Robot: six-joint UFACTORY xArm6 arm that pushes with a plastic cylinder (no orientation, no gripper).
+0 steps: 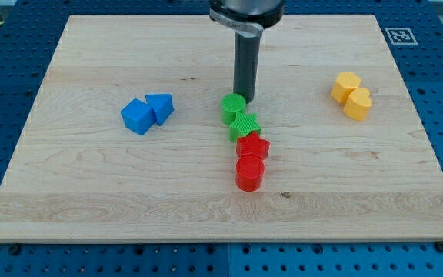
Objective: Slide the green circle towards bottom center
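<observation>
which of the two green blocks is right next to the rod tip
The green circle, the upper one: my tip sits at its upper right edge. The green star lies below it.

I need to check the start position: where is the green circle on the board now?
The green circle sits near the board's middle, slightly toward the view's top, touching the other green block below it, with my tip just at its upper right.

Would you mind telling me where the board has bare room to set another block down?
Bare wood runs along the view's bottom, below the red cylinder, and between the blue blocks and the middle column. Crowded: the column of green circle, second green block and red blocks, with my tip just above.
</observation>
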